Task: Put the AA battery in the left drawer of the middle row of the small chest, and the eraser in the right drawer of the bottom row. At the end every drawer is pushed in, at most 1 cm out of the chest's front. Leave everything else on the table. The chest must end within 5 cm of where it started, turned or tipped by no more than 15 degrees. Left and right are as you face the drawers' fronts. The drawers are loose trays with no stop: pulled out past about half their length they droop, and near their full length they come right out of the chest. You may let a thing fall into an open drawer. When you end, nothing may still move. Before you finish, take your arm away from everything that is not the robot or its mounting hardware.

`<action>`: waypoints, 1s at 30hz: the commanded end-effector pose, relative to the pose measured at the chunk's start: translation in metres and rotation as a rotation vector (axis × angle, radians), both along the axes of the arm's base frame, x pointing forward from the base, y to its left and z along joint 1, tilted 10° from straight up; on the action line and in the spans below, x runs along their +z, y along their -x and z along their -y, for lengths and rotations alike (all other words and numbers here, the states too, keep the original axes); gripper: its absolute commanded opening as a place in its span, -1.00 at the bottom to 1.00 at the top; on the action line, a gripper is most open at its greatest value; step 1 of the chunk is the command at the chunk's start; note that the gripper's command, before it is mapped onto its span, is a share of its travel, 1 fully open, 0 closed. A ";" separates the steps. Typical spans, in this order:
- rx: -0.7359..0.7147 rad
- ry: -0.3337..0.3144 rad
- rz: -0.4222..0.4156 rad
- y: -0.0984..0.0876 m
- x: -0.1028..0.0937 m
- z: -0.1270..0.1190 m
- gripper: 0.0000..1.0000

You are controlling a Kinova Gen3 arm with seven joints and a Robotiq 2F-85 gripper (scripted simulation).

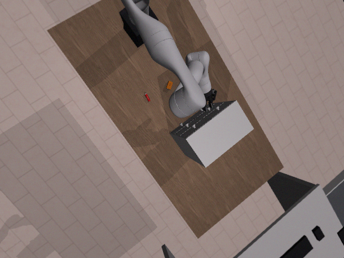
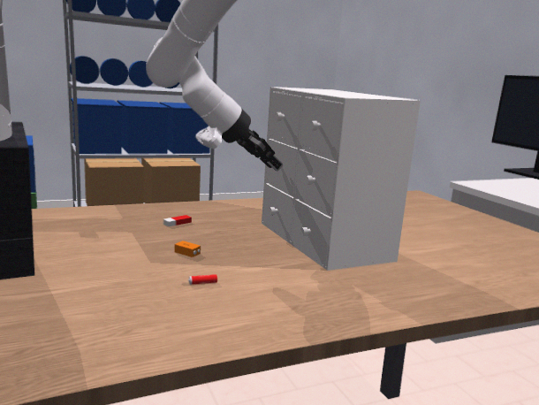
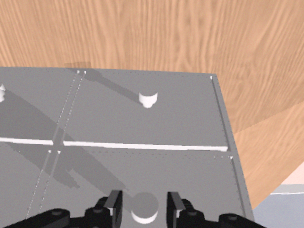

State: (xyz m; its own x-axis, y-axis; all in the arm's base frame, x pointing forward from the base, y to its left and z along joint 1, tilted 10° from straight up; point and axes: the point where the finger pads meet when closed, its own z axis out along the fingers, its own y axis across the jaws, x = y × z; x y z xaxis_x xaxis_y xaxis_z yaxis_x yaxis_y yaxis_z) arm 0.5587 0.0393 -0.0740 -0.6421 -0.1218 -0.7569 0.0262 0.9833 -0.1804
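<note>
White knob [image 3: 144, 208] of the middle-left drawer sitting between the gripper [image 2: 275, 164] fingers, partly open and gripping nothing, small chest [image 2: 375, 177] standing with every drawer in, AA battery [image 2: 203, 278] and eraser [image 2: 178, 219] lying on the table [image 2: 132, 318], well apart from the chest.

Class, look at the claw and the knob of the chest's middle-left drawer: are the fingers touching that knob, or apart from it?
Apart. In the wrist view the knob sits between the claw's fingers, with a strip of grey drawer front showing on each side.

Orange block [image 2: 187, 248], shelf rack [image 2: 69, 88], monitor [image 2: 518, 110]
</note>
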 end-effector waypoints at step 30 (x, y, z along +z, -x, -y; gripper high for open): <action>0.000 0.000 0.002 -0.001 0.001 0.000 -0.73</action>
State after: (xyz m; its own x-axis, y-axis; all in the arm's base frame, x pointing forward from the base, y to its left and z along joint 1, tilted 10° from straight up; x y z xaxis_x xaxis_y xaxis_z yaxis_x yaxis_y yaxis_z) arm 0.5587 0.0394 -0.0739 -0.6420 -0.1218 -0.7570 0.0261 0.9833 -0.1804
